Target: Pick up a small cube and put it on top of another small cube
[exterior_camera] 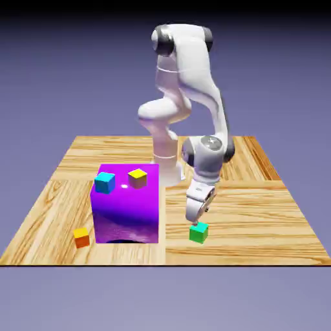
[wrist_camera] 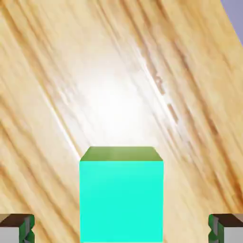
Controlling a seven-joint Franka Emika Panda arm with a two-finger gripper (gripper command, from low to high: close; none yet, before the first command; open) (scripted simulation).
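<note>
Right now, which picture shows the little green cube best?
The hand view: the small green cube fills its lower middle, between the open gripper's fingertips. The exterior view shows it tiny, on the table beneath the gripper.

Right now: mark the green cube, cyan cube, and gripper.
green cube (wrist_camera: 121, 199): hand view, teal face.
cyan cube (exterior_camera: 105, 182): exterior view, top face, on the purple block (exterior_camera: 126, 216).
gripper (exterior_camera: 198, 222): exterior view, between fingertips.
</note>
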